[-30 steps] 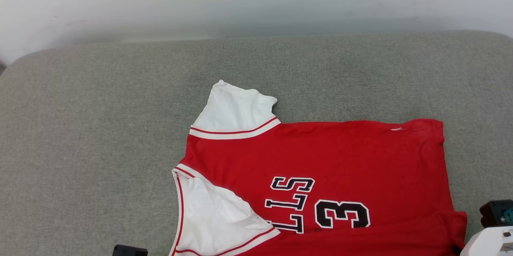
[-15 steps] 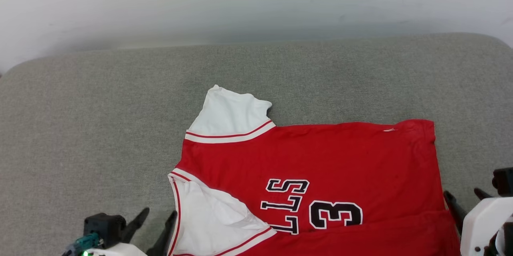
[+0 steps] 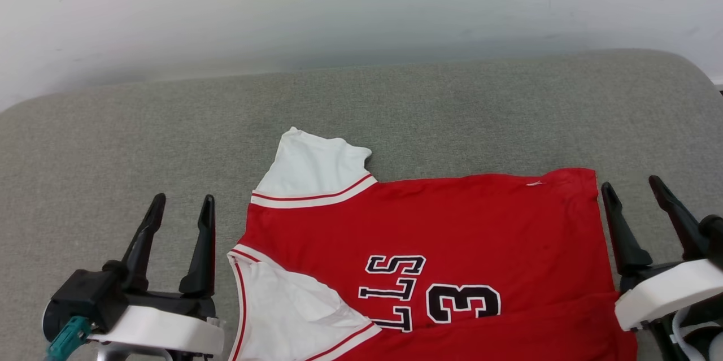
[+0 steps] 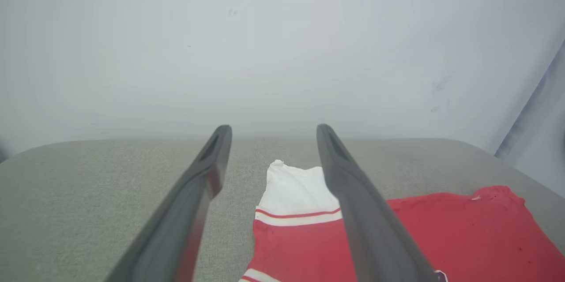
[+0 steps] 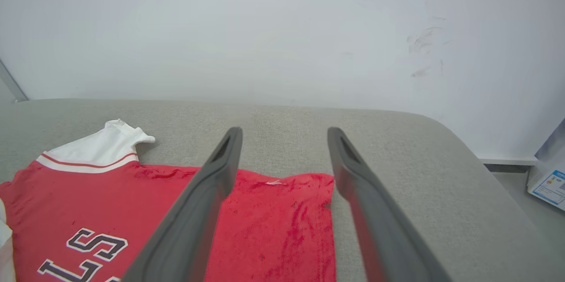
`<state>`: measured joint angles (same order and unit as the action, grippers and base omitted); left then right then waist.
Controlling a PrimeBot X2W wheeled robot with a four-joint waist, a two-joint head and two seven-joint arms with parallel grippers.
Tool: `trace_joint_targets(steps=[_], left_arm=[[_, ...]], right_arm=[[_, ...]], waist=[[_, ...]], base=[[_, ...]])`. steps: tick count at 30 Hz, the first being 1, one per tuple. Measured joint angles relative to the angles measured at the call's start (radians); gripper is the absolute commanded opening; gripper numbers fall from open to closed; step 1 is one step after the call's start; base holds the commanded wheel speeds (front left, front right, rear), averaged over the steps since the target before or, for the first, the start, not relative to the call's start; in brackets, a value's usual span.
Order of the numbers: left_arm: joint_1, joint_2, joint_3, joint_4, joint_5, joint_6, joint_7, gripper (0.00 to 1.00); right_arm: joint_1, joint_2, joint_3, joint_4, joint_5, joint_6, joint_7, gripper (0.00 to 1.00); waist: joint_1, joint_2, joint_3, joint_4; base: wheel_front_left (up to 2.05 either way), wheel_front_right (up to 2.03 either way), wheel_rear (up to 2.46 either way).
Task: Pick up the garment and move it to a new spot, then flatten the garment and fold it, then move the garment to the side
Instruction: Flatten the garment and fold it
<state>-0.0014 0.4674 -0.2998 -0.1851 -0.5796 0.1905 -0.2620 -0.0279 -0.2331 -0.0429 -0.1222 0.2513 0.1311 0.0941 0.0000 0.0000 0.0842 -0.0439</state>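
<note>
Jersey [image 3: 452,225] lies flat on grey cushion [image 3: 395,101], number side up, far white sleeve spread out. Left gripper [image 3: 183,203] just beside its left edge, right gripper [image 3: 631,183] beside its right edge. Both jaws wide open, holding nothing.

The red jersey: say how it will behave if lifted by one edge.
The jersey will probably hang limp, since its fabric wrinkles and its white sleeve lies rumpled. Thin, so likely light. Pushed, it would likely bunch on the textured grey cushion rather than slide.
</note>
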Motion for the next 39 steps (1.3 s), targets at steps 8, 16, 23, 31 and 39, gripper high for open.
trace_joint_targets(steps=[8, 16, 23, 31, 39], left_arm=[[0.035, -0.093, 0.128, 0.004, 0.125, -0.148, -0.001, 1.0], [-0.141, -0.017, 0.123, 0.083, 0.128, -0.271, 0.074, 1.0], [-0.388, 0.123, 0.071, 0.143, 0.028, -0.311, 0.4, 1.0], [-0.625, 0.269, 0.011, 0.285, -0.147, -0.318, 0.878, 1.0], [-0.782, 0.338, -0.02, 0.385, -0.207, -0.281, 1.224, 1.0]], right_arm=[[-0.014, 0.036, 0.037, 0.012, -0.016, 0.0, -0.149, 1.0], [-0.061, 0.06, 0.049, 0.021, -0.044, 0.0, -0.212, 1.0], [-0.098, 0.091, 0.07, 0.035, -0.057, 0.0, -0.249, 1.0], [-0.133, 0.123, 0.11, 0.084, -0.058, 0.0, -0.294, 1.0], [-0.165, 0.148, 0.138, 0.14, -0.056, 0.0, -0.327, 1.0]], waist=[[0.0, 0.0, 0.016, -0.036], [0.0, 0.0, 0.098, -0.098], [0.0001, 0.0, 0.196, -0.167], [0.0002, 0.0, 0.296, -0.256], [0.0002, 0.0, 0.38, -0.329]], base=[[0.0, 0.0, 0.0], [0.0, 0.0, 0.0], [0.0, 0.0, 0.0], [0.0, 0.0, 0.0], [0.0, 0.0, 0.0]])
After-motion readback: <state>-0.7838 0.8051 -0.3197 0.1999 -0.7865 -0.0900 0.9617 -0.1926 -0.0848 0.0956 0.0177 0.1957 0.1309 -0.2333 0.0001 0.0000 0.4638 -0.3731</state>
